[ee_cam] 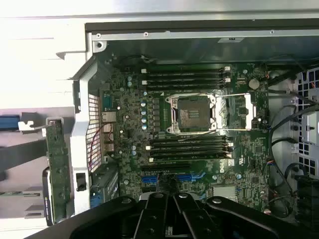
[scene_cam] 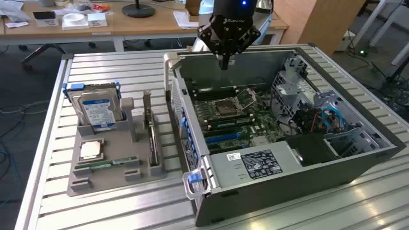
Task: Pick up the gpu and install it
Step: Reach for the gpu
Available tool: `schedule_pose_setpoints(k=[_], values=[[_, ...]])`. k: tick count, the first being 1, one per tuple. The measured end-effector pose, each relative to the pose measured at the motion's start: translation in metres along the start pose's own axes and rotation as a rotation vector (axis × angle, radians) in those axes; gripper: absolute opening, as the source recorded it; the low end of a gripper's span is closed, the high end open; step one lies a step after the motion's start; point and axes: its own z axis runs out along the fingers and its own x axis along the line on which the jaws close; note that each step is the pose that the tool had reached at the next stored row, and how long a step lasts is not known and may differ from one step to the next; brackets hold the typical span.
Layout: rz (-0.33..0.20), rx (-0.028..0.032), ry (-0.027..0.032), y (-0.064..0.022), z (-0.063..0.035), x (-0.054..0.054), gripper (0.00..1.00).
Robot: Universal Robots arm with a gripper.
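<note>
There is one gripper, one open computer case, one gray holder and one gpu. They all sit on a metal tabletop made of long strips.

The gray holder has four things in it. One is a silver hard drive with a blue and white label, standing up at the back. One is a small square chip, lying flat. One is a thin green memory stick, standing on its long edge near the chip. The last is the gpu, which stands on its long edge in a slot on the side of the holder nearest the case.

The case lies on its side with the top off. Inside is a big green board with an open square socket in the middle. A gray box with a white label sits in the near corner.

The gpu is thin, flat and long. In the exterior view it looks dark. In the wrist view it looks green, with tiny parts on it and a pale metal strip at one end.

The gripper hangs over the far side of the open case, away from the gpu. Its fingers are pressed together and hold nothing.
</note>
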Motion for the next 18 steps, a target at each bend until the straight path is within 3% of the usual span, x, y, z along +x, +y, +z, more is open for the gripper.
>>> schedule_pose_setpoints(k=[18], values=[[0.0,0.0,0.0,-0.0007,-0.0003,0.0094,0.11]])
